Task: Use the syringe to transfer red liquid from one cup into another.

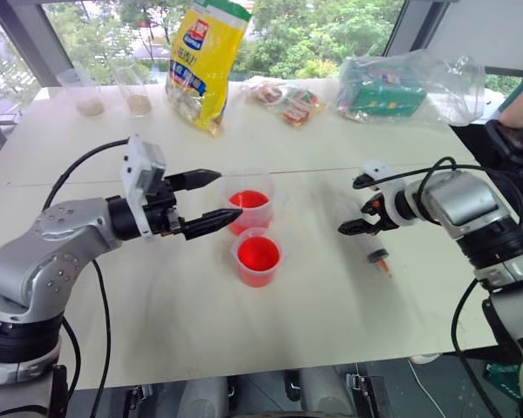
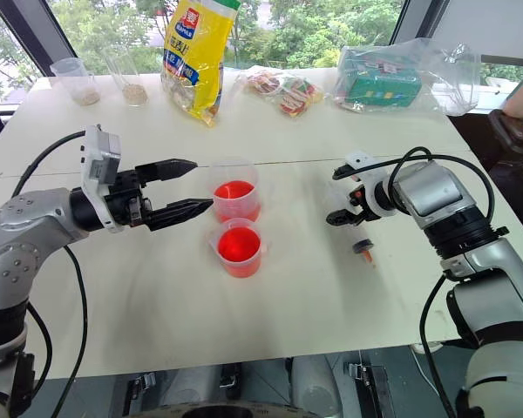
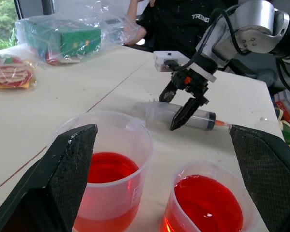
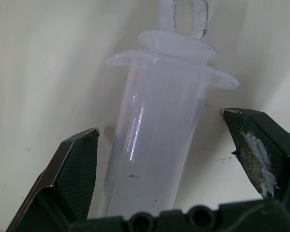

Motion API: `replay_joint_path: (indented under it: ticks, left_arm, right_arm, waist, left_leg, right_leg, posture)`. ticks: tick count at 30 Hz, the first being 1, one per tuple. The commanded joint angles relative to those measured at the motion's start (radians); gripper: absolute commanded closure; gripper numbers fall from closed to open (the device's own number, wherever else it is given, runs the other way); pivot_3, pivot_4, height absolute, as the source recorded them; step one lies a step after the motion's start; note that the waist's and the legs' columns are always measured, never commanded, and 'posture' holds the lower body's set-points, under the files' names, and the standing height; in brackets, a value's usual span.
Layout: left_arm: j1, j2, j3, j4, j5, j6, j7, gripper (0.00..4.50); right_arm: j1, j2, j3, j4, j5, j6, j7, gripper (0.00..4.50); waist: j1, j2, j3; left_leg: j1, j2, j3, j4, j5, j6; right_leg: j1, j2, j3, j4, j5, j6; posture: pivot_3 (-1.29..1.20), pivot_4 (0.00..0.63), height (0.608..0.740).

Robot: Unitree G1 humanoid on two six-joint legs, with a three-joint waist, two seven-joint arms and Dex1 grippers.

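I had the right gripper [image 3: 182, 107] down over the syringe [image 4: 154, 145], fingers apart, one on each side of the barrel with gaps showing, no grip. Syringe lay flat on the white table [image 1: 331, 296], orange tip [image 1: 385, 261] pointing toward me, well right of the cups. Left gripper [image 1: 207, 202] was wide open and level, jaws just left of the far cup [image 1: 249, 205]. Near cup [image 1: 259, 257] sat right in front of it. Red liquid [image 3: 205, 203] was in both. Snack bags were along the far edge.
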Motion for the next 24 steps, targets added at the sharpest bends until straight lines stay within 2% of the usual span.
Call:
replay_joint_path:
  ticks: [1,3,4,10,15,18,20,24]
  left_arm:
    - [0.013,0.003,0.038,-0.013,-0.002,-0.031,0.002,0.00]
    - [0.009,0.003,0.037,-0.002,0.004,-0.038,0.004,0.00]
    - [0.003,0.003,0.036,0.003,0.005,-0.039,0.006,0.00]
    - [-0.021,0.037,0.056,0.050,0.028,-0.068,-0.024,0.00]
    - [-0.085,0.052,0.071,0.101,0.016,-0.056,-0.018,0.00]
    - [-0.170,0.072,0.067,0.183,0.024,-0.055,-0.041,0.00]
    - [-0.216,0.075,0.058,0.226,0.027,-0.054,-0.055,0.00]
    - [-0.235,0.087,0.040,0.280,0.054,-0.073,-0.108,0.00]
  right_arm:
    - [-0.011,0.033,0.008,-0.001,-0.017,0.016,0.038,1.78]
    - [-0.019,0.042,-0.011,0.004,-0.023,0.032,0.043,2.73]
    - [-0.024,0.042,-0.025,0.007,-0.025,0.040,0.044,3.06]
    - [-0.030,0.017,-0.140,-0.092,-0.006,0.097,0.018,3.06]
    - [-0.035,0.042,-0.395,-0.259,0.105,0.107,-0.011,3.06]
    - [-0.095,0.211,-0.615,-0.367,0.252,0.007,-0.068,3.06]
    - [-0.118,0.324,-0.685,-0.394,0.308,-0.098,-0.097,3.06]
    - [-0.095,0.523,-0.681,-0.368,0.308,-0.285,-0.186,3.06]
  waist:
    - [-0.001,0.000,0.000]
    - [-0.001,0.000,0.000]
    - [0.000,0.000,0.000]
    - [0.004,0.001,0.000]
    - [0.005,0.001,0.000]
    - [0.002,0.001,0.000]
    - [-0.002,0.001,0.001]
    - [-0.001,0.001,0.000]
  left_leg:
    - [0.000,0.000,0.000,0.000,0.000,0.000]
    - [0.000,0.000,0.000,0.000,0.000,0.000]
    - [0.000,0.000,0.000,0.000,0.000,0.000]
    - [-0.001,0.000,0.000,0.000,0.000,-0.001]
    - [-0.002,0.000,0.000,0.000,0.000,-0.001]
    - [-0.002,0.000,-0.001,0.000,0.000,-0.001]
    - [-0.002,0.000,0.000,0.000,0.001,-0.002]
    - [0.000,0.000,0.000,-0.001,0.002,-0.003]
  right_leg:
    - [0.000,0.000,0.000,0.000,0.000,0.000]
    - [0.000,0.001,0.000,0.000,0.000,0.000]
    - [0.000,0.001,0.000,0.001,0.000,0.000]
    - [-0.001,0.000,0.000,0.001,0.000,0.000]
    - [-0.002,0.000,-0.001,0.001,0.000,0.000]
    - [-0.002,0.000,-0.001,0.001,0.000,0.001]
    - [-0.002,0.001,-0.001,0.002,0.001,0.001]
    - [-0.002,0.002,-0.002,0.005,0.000,0.001]
  posture:
    - [0.00,0.150,0.740]
    - [0.00,0.150,0.740]
    - [0.00,0.150,0.740]
    - [0.00,0.150,0.740]
    - [0.00,0.150,0.740]
    - [0.00,0.150,0.740]
    - [0.00,0.150,0.740]
    - [0.00,0.150,0.740]
